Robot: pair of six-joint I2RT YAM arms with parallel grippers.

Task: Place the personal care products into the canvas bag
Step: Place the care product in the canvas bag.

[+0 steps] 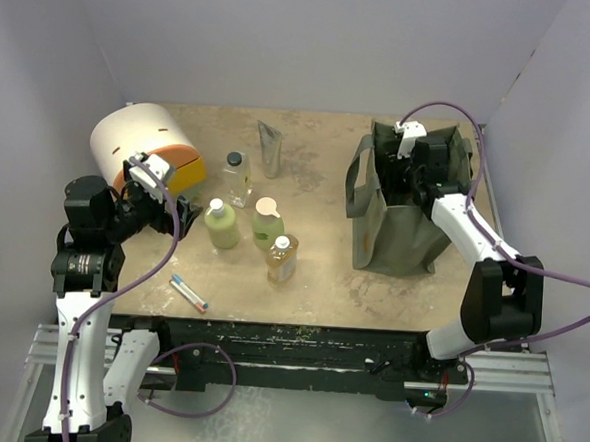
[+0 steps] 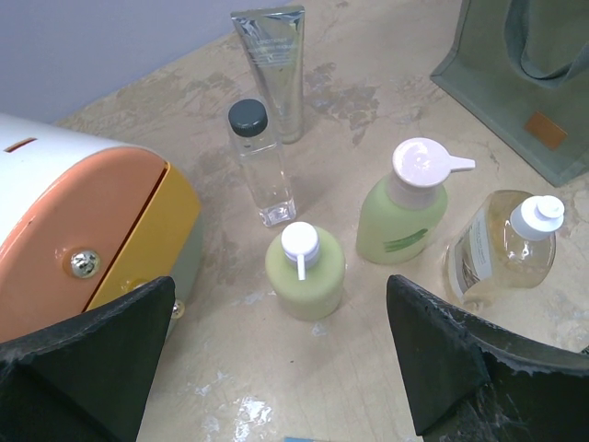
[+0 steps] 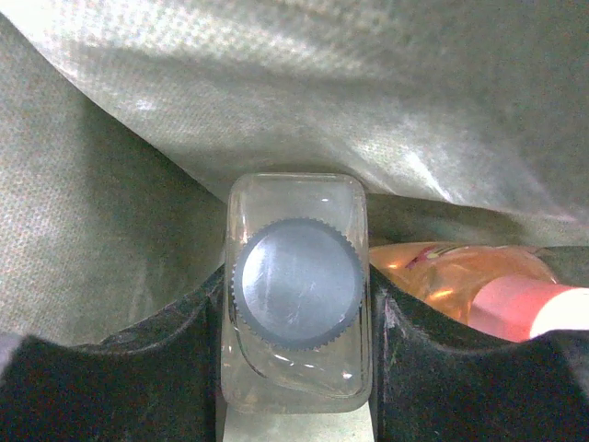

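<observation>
Deep inside the olive canvas bag (image 1: 405,223), my right gripper (image 1: 411,166) is shut on a clear bottle with a dark ribbed cap (image 3: 296,285); its black fingers (image 3: 442,368) press both sides. An orange bottle (image 3: 442,276) lies beside it in the bag (image 3: 276,92). On the table stand a clear black-capped bottle (image 2: 260,161), a pale green pump bottle (image 2: 306,272), a light green pump bottle (image 2: 405,207), an amber bottle (image 2: 506,253) and a silver-grey tube (image 2: 271,64). My left gripper (image 2: 278,318) is open just short of the pale green pump bottle (image 1: 221,223), holding nothing.
A white and orange domed box (image 1: 144,150) stands at the far left, close behind the left gripper (image 1: 180,214). A thin stick with red and blue marks (image 1: 188,292) lies near the front edge. Grey walls close in the table on three sides.
</observation>
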